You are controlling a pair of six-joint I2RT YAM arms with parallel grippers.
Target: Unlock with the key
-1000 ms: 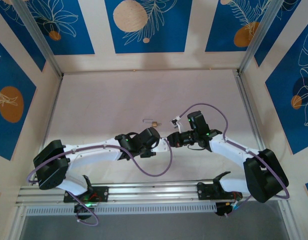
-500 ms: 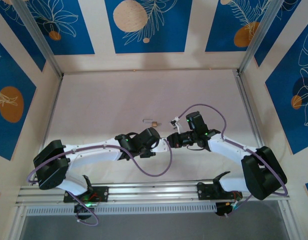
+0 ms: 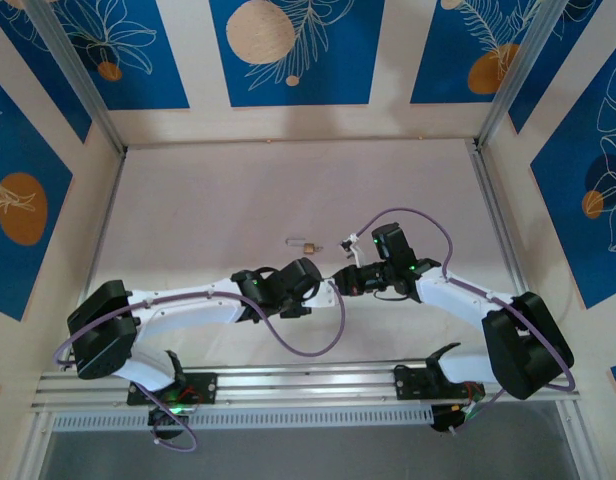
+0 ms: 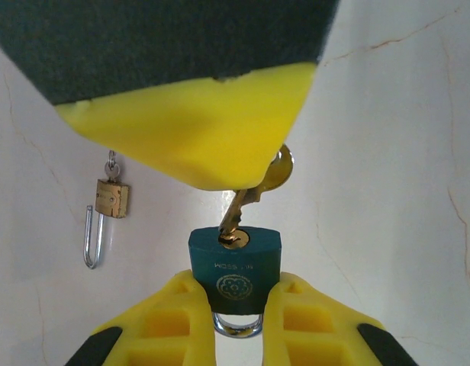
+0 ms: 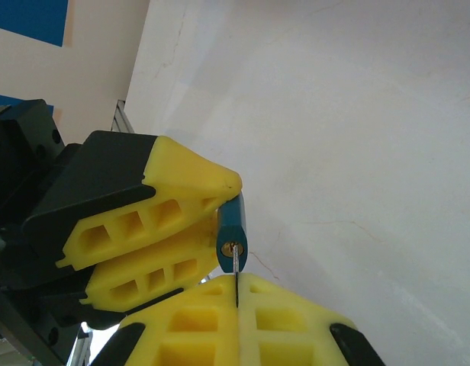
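Note:
My left gripper (image 4: 236, 296) is shut on the sides of a teal padlock (image 4: 235, 263), whose keyhole faces away and whose silver shackle sits between the fingers. The key (image 4: 247, 200), a small metal one, has its blade tip in that keyhole. My right gripper (image 5: 236, 288) is shut on the key (image 5: 236, 264), with its yellow finger (image 4: 197, 130) covering most of the key's head. In the right wrist view the teal padlock (image 5: 233, 223) sticks out from the left gripper's fingers (image 5: 174, 191). In the top view both grippers (image 3: 335, 284) meet above the table's middle.
A small brass padlock (image 3: 306, 245) with a silver shackle lies on the white table (image 3: 238, 200) just beyond the grippers, its shackle open (image 4: 92, 236). Patterned blue walls and metal posts (image 3: 78, 80) enclose the table on three sides.
The left wrist has held almost still while keeping the teal padlock. The right gripper has stayed almost in place. Both grips are unchanged.

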